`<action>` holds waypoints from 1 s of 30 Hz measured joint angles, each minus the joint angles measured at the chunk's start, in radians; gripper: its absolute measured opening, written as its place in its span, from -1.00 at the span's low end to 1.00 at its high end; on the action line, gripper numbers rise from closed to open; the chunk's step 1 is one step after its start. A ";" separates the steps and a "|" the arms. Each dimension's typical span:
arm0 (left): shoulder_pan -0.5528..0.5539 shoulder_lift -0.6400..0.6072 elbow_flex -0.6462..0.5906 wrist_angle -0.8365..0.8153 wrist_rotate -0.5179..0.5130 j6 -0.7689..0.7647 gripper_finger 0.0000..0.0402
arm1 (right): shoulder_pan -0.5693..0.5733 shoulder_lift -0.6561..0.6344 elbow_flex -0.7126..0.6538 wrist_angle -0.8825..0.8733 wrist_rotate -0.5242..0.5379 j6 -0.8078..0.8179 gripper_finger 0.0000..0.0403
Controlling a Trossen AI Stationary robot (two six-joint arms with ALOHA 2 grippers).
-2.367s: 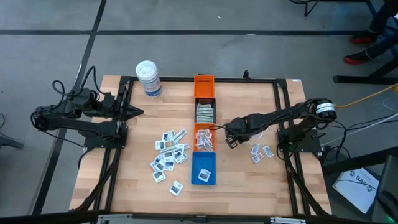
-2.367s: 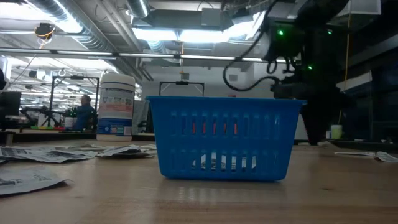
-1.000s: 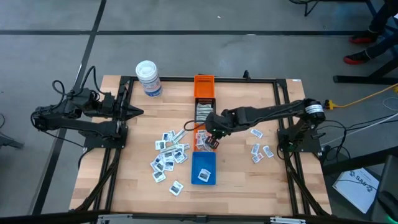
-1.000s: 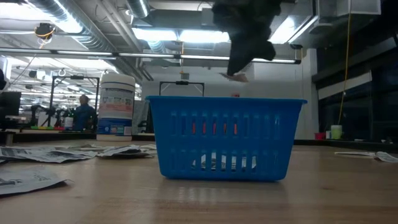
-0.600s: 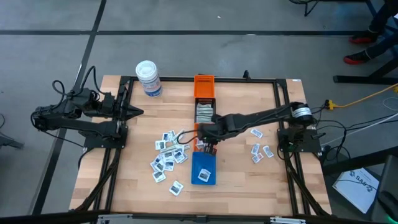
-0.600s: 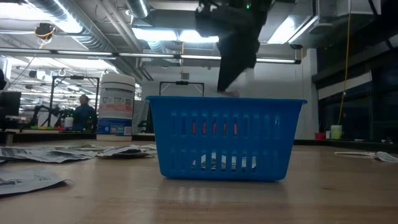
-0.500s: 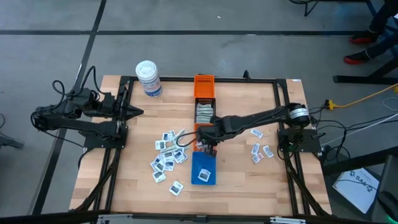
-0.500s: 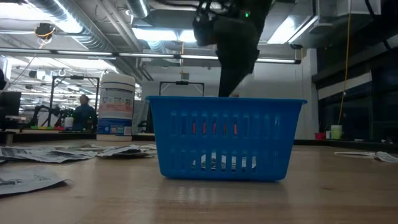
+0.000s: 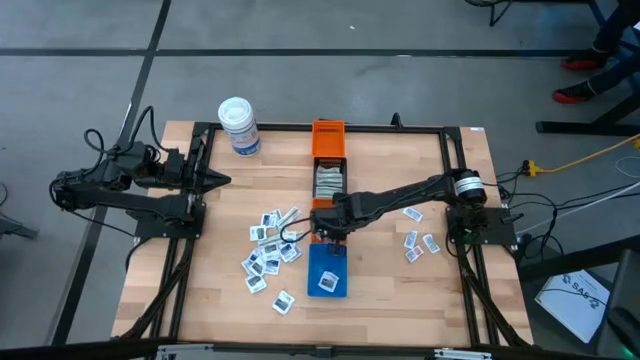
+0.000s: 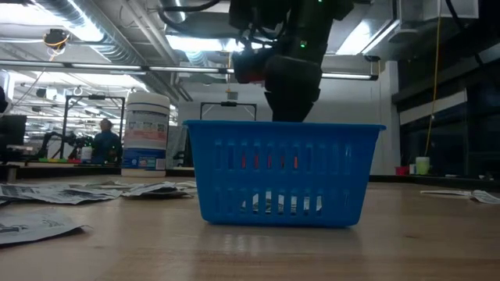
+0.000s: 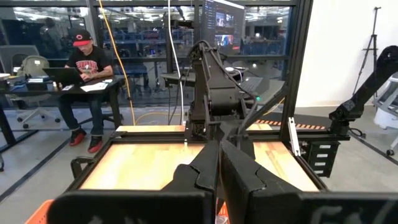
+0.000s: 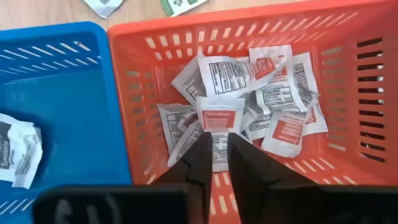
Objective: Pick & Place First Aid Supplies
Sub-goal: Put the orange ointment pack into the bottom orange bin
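My right gripper (image 12: 217, 142) hovers over the nearer orange bin (image 9: 318, 206) and is opening above a white packet with red print (image 12: 219, 117). Several like packets (image 12: 273, 106) lie on that bin's floor. In the low view the gripper (image 10: 291, 94) stands behind the blue bin (image 10: 285, 172), which hides its fingertips. One packet (image 12: 17, 155) lies in the blue bin (image 12: 56, 99). Loose packets (image 9: 270, 245) lie on the table left of the bins, and a few more (image 9: 420, 240) to their right. My left gripper (image 9: 218, 181) waits, shut, near the table's left edge. My right gripper holds nothing between its two fingertips (image 12: 203, 144), coming from above and pointing down. The packet lies below the fingers, among the packets on the orange bin's floor.
The bins stand in a row down the table's middle: an orange one (image 9: 328, 140) farthest, a black one (image 9: 330, 181), the nearer orange one, then the blue one (image 9: 327, 270). A white tub with a blue label (image 9: 240, 125) stands at the far left. A person (image 11: 87, 68) sits beyond the table.
My right arm has reached toward the table's left edge, carrying the packet from beside the nearer orange bin to above it. It has risen a little, and its fingertips are behind the blue bin's rim in the low view.
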 joint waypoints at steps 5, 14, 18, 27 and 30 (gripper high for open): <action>0.000 0.000 0.000 0.000 0.000 0.000 -0.95 | 0.000 -0.007 0.000 -0.003 -0.005 0.012 -0.50; 0.000 0.000 0.000 0.000 0.000 0.000 -0.94 | 0.002 -0.050 0.000 -0.022 -0.089 0.067 -0.22; 0.000 0.000 0.000 0.000 0.000 0.000 -0.95 | 0.003 -0.094 0.000 -0.043 -0.106 0.089 -0.20; 0.000 0.000 0.000 0.000 0.000 0.000 -0.95 | 0.006 -0.193 0.000 -0.150 -0.106 0.225 -0.22; 0.000 0.000 0.000 0.000 0.000 0.000 -0.96 | 0.015 -0.214 0.000 -0.210 -0.105 0.275 -0.22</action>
